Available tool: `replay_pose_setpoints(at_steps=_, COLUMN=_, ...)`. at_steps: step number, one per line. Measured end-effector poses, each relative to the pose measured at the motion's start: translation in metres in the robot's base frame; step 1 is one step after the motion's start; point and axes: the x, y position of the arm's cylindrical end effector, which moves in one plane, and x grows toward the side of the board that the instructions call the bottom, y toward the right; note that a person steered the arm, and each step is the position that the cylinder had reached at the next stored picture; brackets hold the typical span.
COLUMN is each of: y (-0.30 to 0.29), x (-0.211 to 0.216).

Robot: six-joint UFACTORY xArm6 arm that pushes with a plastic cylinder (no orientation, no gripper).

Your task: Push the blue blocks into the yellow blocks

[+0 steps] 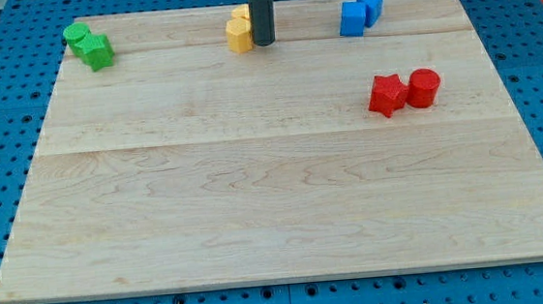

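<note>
Blue blocks (360,14): two, touching, seemingly light, rigid, free-sliding on tabletop (255,192); push right faces toward yellow blocks (239,31); my tip (263,43) beside yellow; no hand fitted.

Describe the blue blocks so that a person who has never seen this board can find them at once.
Start at the wooden board and follow its far edge toward the view's top right. The two blue blocks sit there, touching each other, to the right of my tip and the yellow blocks. They are the only blue pieces; the red pair lies nearer the view's bottom.
</note>
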Motion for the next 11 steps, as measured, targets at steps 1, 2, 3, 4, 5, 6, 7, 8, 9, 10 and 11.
replay_pose_setpoints(at_steps=1, y=0.0, x=0.0)
replay_pose_setpoints(at_steps=2, y=0.001, x=0.001)
replay_pose_setpoints(at_steps=3, y=0.024, x=-0.023)
replay_pose_setpoints(at_steps=4, y=0.031, x=-0.074)
replay_pose_setpoints(at_steps=5, y=-0.024, x=-0.072)
replay_pose_setpoints(at_steps=6, y=-0.053, x=-0.027)
replay_pose_setpoints(at_steps=7, y=-0.052, x=-0.016)
replay_pose_setpoints(at_steps=8, y=-0.046, x=-0.024)
replay_pose_setpoints(at_steps=9, y=-0.007, x=-0.066)
replay_pose_setpoints(at_steps=10, y=0.028, x=-0.077)
replay_pose_setpoints(at_steps=11, y=0.072, x=-0.077)
